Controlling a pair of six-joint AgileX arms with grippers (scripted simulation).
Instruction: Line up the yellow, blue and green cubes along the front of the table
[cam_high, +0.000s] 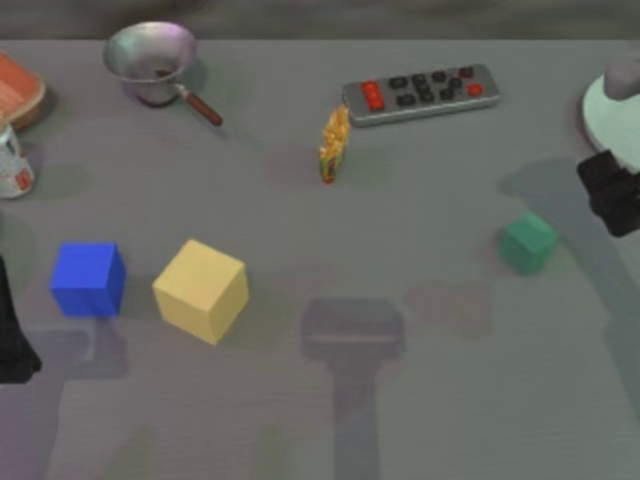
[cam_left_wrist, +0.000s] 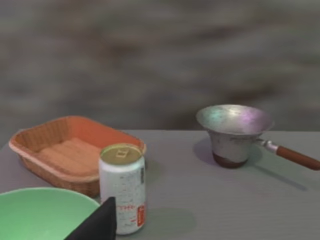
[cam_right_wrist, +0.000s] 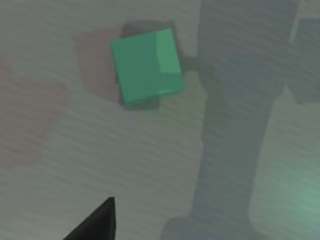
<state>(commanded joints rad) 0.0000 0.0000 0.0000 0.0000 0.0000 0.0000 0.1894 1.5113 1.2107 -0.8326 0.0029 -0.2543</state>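
On the grey table (cam_high: 400, 400), the blue cube (cam_high: 88, 279) sits at the left with the larger pale yellow cube (cam_high: 200, 290) just to its right, a small gap between them. The small teal-green cube (cam_high: 527, 242) rests alone at the right and also fills the upper part of the right wrist view (cam_right_wrist: 146, 65). My right gripper (cam_high: 606, 192) hangs at the table's right edge, a little behind and to the right of the green cube, not touching it. My left gripper (cam_high: 12, 345) is parked at the left edge, in front of the blue cube.
Along the back stand a metal saucepan (cam_high: 150, 60), a grey remote (cam_high: 420, 93) and a small orange-yellow toy (cam_high: 334, 145). At the far left are a wicker basket (cam_high: 15, 92) and a drink can (cam_high: 10, 165). A white object (cam_high: 612, 112) sits at the back right.
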